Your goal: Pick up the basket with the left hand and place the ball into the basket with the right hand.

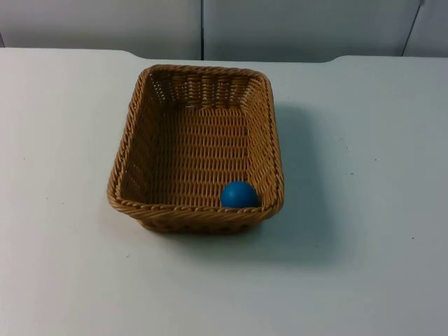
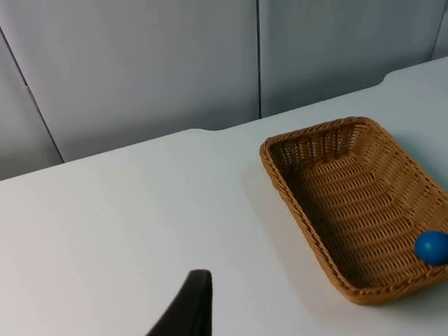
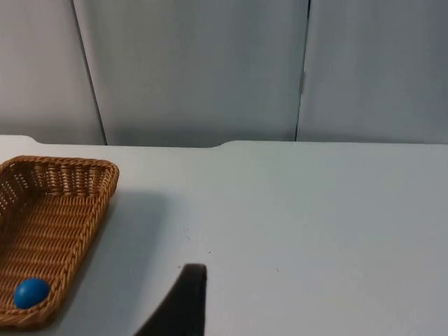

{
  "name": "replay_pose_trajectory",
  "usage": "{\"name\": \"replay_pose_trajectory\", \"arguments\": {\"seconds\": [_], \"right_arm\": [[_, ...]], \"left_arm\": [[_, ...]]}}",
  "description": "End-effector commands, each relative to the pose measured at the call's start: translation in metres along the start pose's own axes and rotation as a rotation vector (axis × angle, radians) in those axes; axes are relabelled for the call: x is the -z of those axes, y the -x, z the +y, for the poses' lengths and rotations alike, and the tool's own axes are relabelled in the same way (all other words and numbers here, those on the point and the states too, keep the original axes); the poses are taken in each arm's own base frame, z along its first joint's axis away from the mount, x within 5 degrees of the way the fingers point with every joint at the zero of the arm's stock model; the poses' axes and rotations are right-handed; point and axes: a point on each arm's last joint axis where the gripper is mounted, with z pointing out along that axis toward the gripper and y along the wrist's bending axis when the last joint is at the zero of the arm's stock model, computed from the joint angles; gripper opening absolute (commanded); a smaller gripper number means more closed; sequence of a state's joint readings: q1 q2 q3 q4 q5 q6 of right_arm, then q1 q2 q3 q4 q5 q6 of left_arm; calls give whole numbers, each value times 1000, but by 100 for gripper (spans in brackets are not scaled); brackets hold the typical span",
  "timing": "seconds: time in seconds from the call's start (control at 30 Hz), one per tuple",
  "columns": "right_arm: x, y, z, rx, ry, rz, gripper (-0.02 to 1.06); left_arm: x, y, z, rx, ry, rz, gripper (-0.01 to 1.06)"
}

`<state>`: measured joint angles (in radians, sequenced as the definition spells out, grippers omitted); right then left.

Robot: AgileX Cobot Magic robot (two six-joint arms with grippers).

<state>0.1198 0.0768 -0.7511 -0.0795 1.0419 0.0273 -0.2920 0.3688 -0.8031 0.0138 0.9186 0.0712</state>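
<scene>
Blue ball point(image 1: 239, 194) lying inside the rectangular wicker basket point(image 1: 136, 150), tucked into the near corner on the robot's right, touching the woven walls there. Basket standing flat on the white worktop point(image 1: 364, 210), about midway across it, short of the grey partition wall point(image 1: 280, 28). Left gripper fingertip point(image 2: 189, 308) hanging over bare worktop, well apart from the basket, holding nothing; open or closed, cannot tell. Right gripper fingertip point(image 3: 185, 301) likewise above bare worktop on the basket's other side, well apart from it, holding nothing; open or closed, cannot tell. Both arms moving.
</scene>
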Motion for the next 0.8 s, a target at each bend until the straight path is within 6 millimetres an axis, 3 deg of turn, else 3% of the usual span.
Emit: {"name": "replay_pose_trajectory", "arguments": {"seconds": [0.0, 0.23, 0.53, 0.77], "right_arm": [[3, -4, 0, -2, 8, -1, 101], [11, -13, -1, -4, 6, 19, 101], [15, -15, -2, 7, -5, 11, 101], [15, -17, -2, 9, -11, 24, 101]], "left_arm": [[4, -4, -1, 4, -13, 12, 97], [15, -18, -2, 1, -10, 6, 97], [-1, -64, -7, 16, -36, 92, 97], [-6, -73, -8, 16, -37, 108, 97]]}}
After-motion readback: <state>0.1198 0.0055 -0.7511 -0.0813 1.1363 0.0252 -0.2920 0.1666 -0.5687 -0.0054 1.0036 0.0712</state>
